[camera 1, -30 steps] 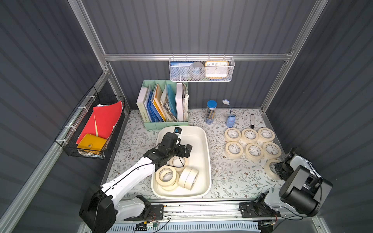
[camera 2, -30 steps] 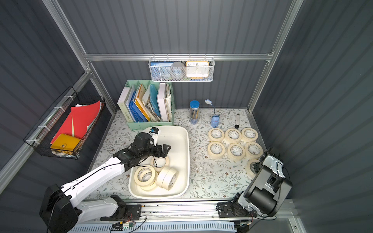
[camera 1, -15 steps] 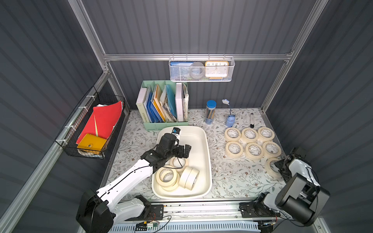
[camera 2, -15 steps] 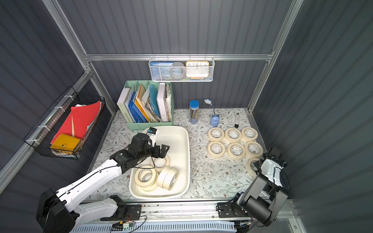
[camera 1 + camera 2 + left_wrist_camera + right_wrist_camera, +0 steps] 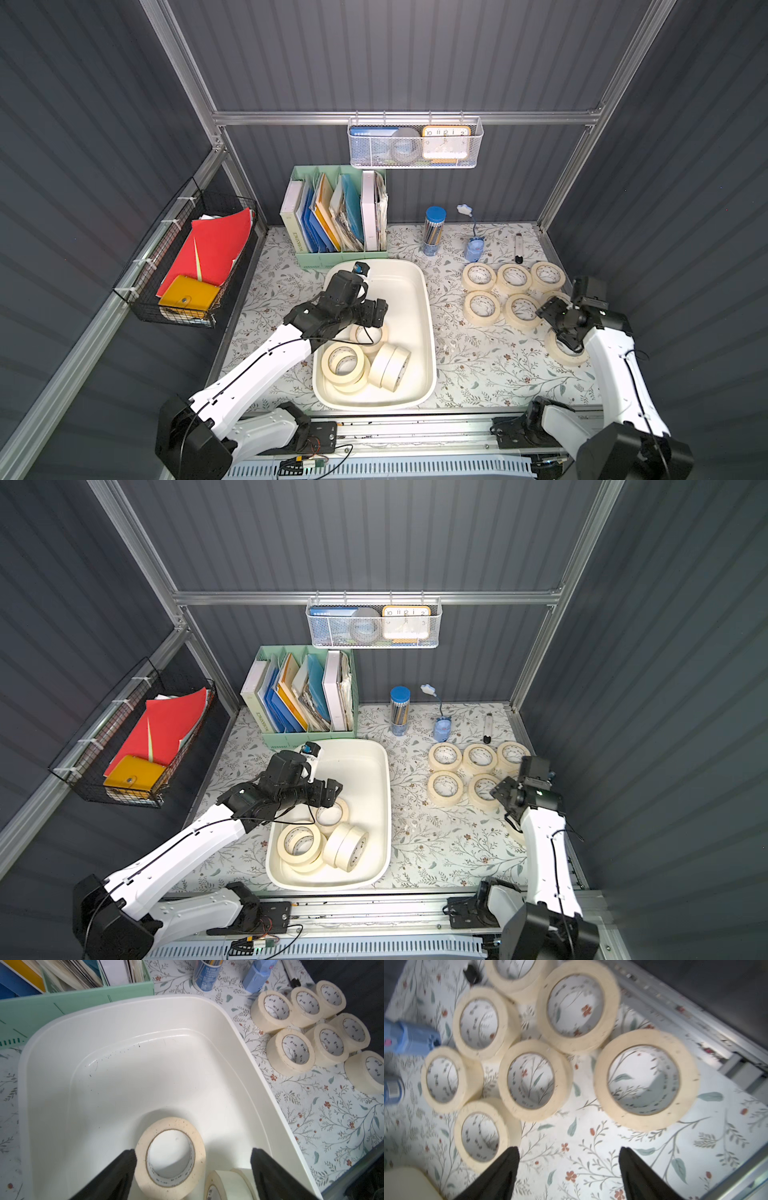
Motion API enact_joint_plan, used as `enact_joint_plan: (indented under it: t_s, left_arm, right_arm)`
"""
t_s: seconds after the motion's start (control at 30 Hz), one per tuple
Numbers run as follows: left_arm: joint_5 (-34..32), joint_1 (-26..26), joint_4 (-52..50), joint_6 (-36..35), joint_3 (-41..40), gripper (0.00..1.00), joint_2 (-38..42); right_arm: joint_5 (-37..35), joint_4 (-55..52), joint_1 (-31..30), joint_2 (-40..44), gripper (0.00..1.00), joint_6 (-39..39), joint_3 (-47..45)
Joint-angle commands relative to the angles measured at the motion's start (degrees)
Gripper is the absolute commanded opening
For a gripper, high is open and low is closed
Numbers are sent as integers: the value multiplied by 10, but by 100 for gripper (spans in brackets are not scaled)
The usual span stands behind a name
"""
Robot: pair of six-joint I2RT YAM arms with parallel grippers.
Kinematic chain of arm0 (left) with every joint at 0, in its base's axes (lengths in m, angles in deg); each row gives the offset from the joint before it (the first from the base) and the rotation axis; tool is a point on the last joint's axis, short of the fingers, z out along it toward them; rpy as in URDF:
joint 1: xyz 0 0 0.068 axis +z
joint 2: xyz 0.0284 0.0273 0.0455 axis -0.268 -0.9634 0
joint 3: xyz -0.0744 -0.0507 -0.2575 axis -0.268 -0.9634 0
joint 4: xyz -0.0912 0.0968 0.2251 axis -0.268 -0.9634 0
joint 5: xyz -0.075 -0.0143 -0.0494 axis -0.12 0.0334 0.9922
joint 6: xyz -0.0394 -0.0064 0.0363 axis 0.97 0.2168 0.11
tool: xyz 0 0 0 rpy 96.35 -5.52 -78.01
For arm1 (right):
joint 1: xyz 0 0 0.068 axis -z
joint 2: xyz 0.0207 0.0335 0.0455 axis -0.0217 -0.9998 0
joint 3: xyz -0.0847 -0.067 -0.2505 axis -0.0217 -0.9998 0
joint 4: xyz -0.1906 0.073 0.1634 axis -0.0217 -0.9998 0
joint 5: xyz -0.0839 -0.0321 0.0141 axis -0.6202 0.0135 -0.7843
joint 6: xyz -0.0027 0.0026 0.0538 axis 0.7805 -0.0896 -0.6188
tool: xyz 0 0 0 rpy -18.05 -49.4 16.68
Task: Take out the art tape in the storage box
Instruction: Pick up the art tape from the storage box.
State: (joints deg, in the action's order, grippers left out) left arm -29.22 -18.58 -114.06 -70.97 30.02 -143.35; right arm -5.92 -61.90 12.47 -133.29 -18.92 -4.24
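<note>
Twelve art tape rolls (image 5: 480, 277), one storage box (image 5: 405, 297)

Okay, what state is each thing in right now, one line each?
left gripper: open, flat roll between its fingers.
right gripper: open, empty.
storage box: not yet emptied.
art tape on table: seven rolls, lying flat.
pencil jar: lid on.

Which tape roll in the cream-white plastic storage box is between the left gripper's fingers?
The cream-beige masking-tape roll lying flat alone, under the open left gripper; the other rolls are stacked or leaning on edge.
</note>
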Motion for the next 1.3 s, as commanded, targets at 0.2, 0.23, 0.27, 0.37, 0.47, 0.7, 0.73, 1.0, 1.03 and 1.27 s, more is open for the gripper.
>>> enact_joint_plan:
  t_s: [0.2, 0.23, 0.27, 0.37, 0.47, 0.7, 0.73, 1.0, 1.03, 1.27]
  left_arm:
    - [80, -35, -118, 85, -6, 87, 29]
    - [74, -38, -126, 94, -10, 87, 33]
    - [52, -41, -137, 101, -13, 86, 33]
    - [-51, -43, -147, 124, -26, 84, 41]
    - [-86, -42, -128, 155, -37, 82, 35]
    - [-51, 22, -63, 124, -29, 82, -104]
    - [-38, 36, -56, 121, -32, 82, -115]
    - [-11, 86, -25, 98, -52, 82, -170]
    - [-7, 86, -19, 99, -54, 82, -180]
    - [11, 87, 12, 100, -65, 74, -225]
  right_arm:
    - [-3, -119, -225, -143, 81, 29, 119]
    - [-4, -123, -240, -161, 81, 32, 130]
    - [-3, -123, -251, -175, 81, 36, 137]
    - [6, -109, -273, -207, 81, 37, 148]
    - [10, -97, -289, -222, 81, 33, 154]
    - [9, -94, -300, -222, 81, 39, 160]
    - [7, -95, -299, -220, 81, 42, 159]
    - [-6, -88, -300, -212, 81, 50, 143]
    - [-3, -88, -300, -214, 81, 50, 143]
    - [-6, -91, -300, -206, 80, 58, 143]
